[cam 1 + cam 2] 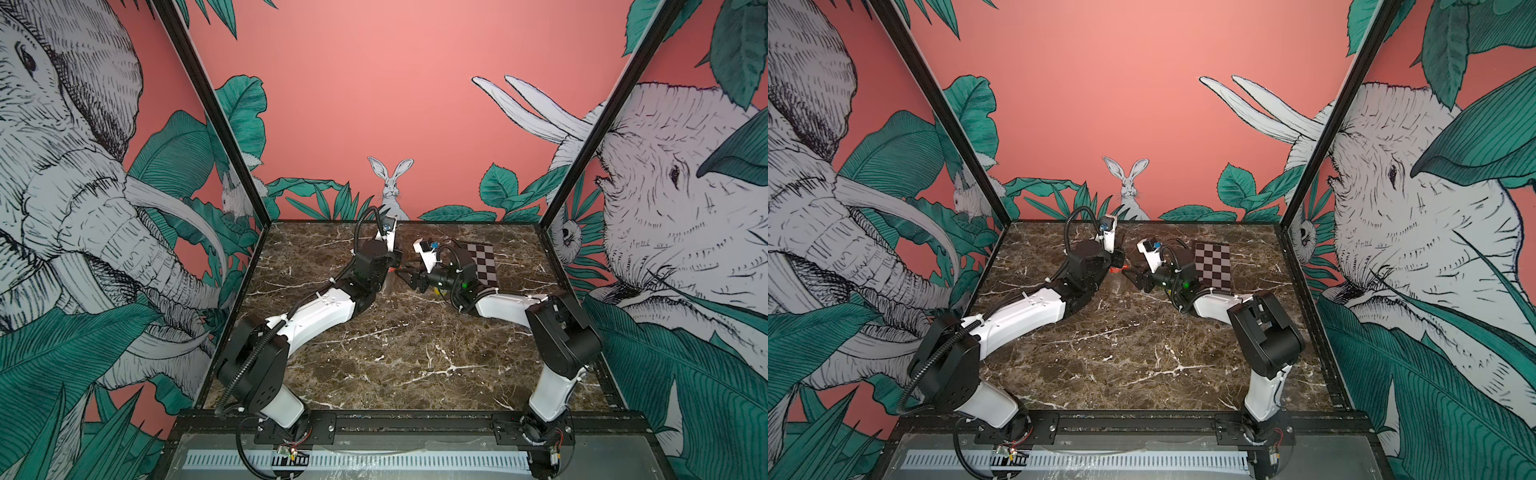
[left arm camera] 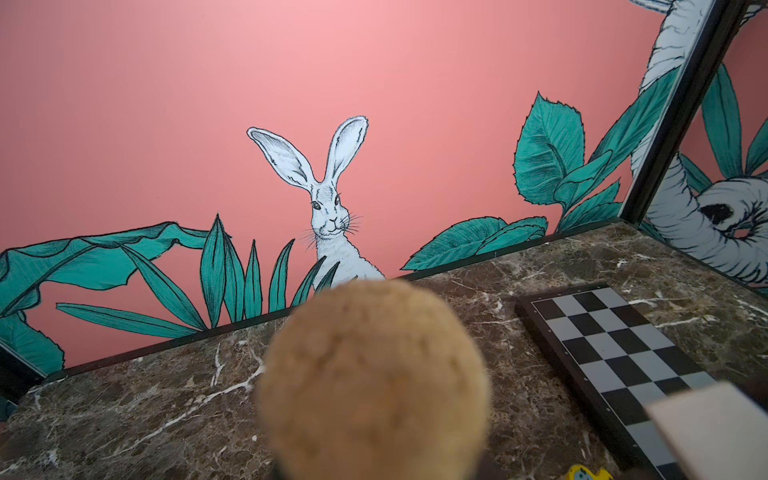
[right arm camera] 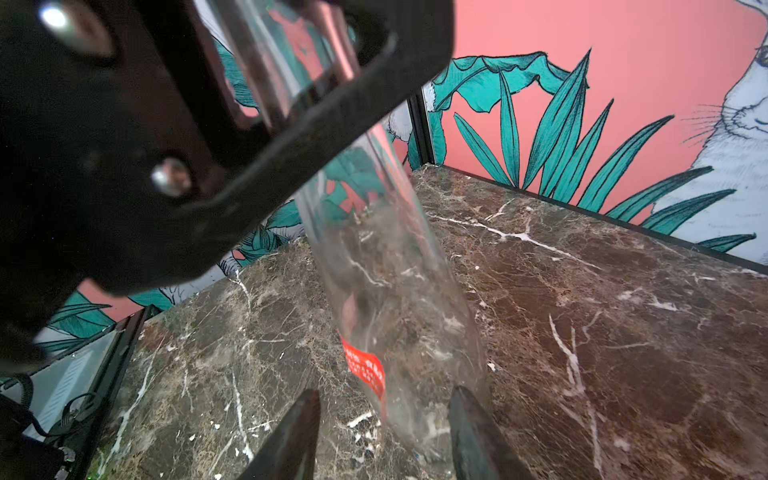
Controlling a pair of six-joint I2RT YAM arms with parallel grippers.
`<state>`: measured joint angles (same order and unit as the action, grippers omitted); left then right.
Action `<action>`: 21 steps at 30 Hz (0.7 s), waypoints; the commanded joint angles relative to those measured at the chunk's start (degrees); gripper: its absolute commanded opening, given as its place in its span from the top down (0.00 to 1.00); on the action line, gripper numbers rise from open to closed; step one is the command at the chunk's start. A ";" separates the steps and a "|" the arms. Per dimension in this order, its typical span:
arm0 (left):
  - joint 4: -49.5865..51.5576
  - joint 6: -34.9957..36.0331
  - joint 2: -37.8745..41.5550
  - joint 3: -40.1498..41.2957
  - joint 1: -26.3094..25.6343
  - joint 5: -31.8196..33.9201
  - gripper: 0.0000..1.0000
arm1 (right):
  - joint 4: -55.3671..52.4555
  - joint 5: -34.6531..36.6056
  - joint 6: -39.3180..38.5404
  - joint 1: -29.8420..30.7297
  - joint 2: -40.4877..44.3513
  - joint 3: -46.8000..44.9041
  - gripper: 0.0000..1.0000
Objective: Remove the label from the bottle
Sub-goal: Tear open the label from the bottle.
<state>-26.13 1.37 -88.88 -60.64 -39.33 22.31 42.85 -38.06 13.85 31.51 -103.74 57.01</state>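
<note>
Right wrist view: both pincers sit apart flanking the bottle's label (image 3: 363, 368), so I'd pinch its edge and peel toward the counter's (image 3: 582, 291) 3 o'clock side.

Brown, white-veined marble tabletop (image 1: 395, 353), black-and-grey checkerboard (image 1: 484, 264) flat toward its far right, small yellow piece (image 2: 582, 473) beside it.

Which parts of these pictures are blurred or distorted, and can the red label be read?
Left wrist view: the cork fills the foreground, fully blurred; the chessboard behind is sharp. Right wrist view: the label shows white print, too soft to read; the bottle glass warps the marble seen through it. In both top views the wide lens splays the frame posts.
</note>
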 commanded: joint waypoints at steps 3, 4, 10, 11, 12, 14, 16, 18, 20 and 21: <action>4.33 2.24 0.81 1.92 0.48 0.81 1.00 | 3.72 -1.55 2.43 0.22 -1.94 2.35 0.53; 4.33 2.28 0.81 2.02 0.48 0.81 1.00 | 3.82 -2.00 2.74 0.22 -2.23 2.66 0.55; 4.33 2.21 0.81 2.08 0.48 0.55 1.00 | 5.00 -3.24 4.37 0.31 -3.38 3.46 0.62; 4.33 2.23 0.74 2.10 0.49 0.55 1.00 | 5.14 -3.33 4.47 0.31 -3.50 3.58 0.63; 4.33 2.19 0.73 2.08 0.48 0.55 1.00 | 5.31 -3.42 4.44 0.31 -3.52 3.54 0.64; 4.33 2.15 0.73 2.06 0.48 0.55 1.00 | 5.36 -3.51 4.47 0.31 -3.60 3.56 0.66; 4.25 2.24 0.73 2.11 0.48 0.55 1.00 | 5.45 -3.64 4.44 0.31 -3.74 3.63 0.68; 4.25 2.32 0.73 2.01 0.48 0.55 1.00 | 5.47 -3.67 4.45 0.31 -3.87 3.78 0.69; 4.33 2.41 0.81 1.99 0.49 0.55 1.00 | 5.51 -3.77 4.44 0.31 -4.12 3.97 0.71; 4.37 2.42 0.86 1.90 0.48 0.50 1.00 | 5.62 -3.86 4.37 0.31 -4.32 4.09 0.72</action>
<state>-26.13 1.50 -88.79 -60.58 -39.33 22.06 45.23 -40.25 18.02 31.51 -106.91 59.24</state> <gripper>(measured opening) 0.315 0.283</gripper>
